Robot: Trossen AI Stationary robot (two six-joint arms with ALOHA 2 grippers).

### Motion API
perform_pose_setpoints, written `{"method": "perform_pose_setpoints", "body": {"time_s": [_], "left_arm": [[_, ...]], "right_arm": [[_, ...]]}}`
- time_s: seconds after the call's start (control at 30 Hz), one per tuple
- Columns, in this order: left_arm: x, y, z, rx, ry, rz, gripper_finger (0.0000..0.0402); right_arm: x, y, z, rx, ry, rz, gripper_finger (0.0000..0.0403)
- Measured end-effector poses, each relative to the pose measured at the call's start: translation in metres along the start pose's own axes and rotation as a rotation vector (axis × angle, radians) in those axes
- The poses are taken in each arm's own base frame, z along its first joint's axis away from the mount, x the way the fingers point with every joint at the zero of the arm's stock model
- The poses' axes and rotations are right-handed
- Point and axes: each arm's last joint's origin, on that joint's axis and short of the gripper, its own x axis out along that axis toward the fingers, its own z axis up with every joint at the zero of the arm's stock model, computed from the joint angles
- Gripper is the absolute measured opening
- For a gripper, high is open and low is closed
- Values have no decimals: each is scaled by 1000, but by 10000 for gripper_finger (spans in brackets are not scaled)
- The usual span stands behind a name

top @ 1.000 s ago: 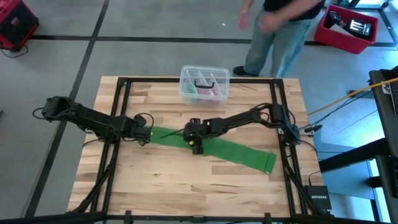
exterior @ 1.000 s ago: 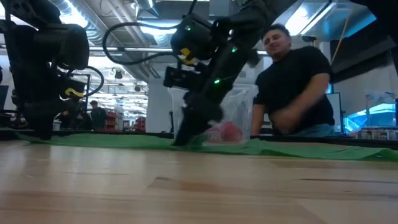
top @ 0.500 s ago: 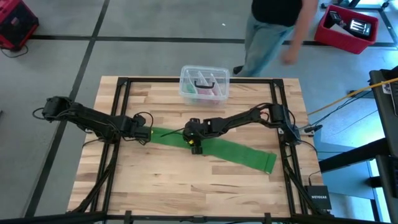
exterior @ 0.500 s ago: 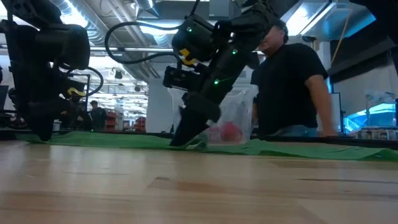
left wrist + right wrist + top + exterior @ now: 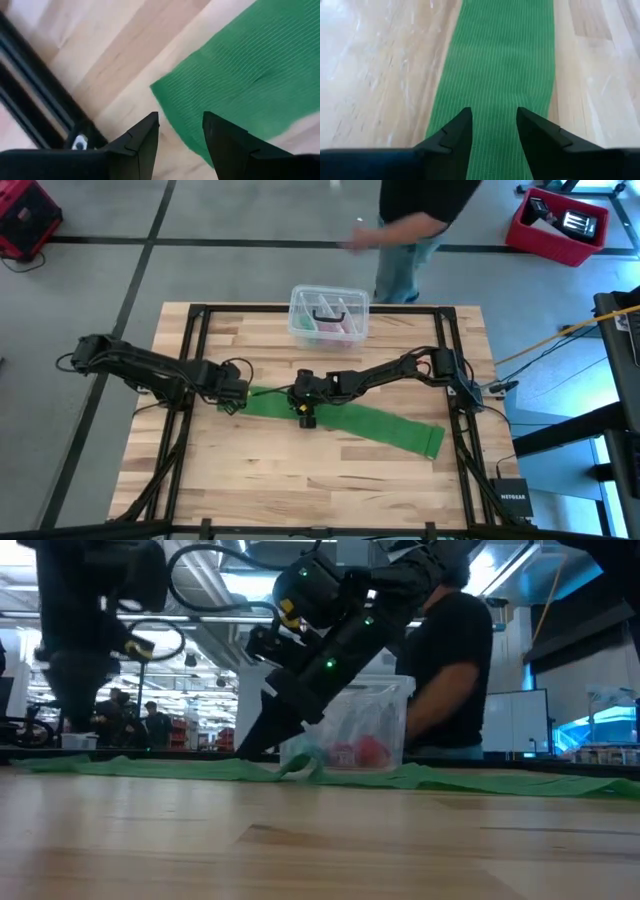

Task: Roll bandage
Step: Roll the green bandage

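Green bandage (image 5: 340, 417) lies flat and slantwise across the middle of the wooden table (image 5: 300, 480), its near end by the right frame rail, with bare board open on the near side. The left gripper (image 5: 232, 392), fingers parted, hovers at the strip's far-left end. The right gripper (image 5: 305, 412), also parted, hovers just above mid-strip; it seems to hold nothing, though the low view is cluttered. A clear plastic box (image 5: 328, 315) sits at the far edge. Since a second ago both grippers have risen, and the person (image 5: 410, 220) behind has moved.
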Motion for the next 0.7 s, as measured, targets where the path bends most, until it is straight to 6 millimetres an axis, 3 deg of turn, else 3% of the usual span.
{"method": "perform_pose_setpoints", "body": {"time_s": [0.17,0.33,0.47,0.7], "left_arm": [[-14,-13,8,28,-91,-100,148],[-12,-33,9,73,-230,-255,148],[0,-44,6,114,-304,-322,148],[27,-47,-4,130,-276,-284,148]], "right_arm": [[-21,-2,20,0,-27,19,159],[-76,-2,36,-11,40,59,159],[-109,10,9,-12,188,86,159],[-150,58,-68,91,331,131,159]]}}
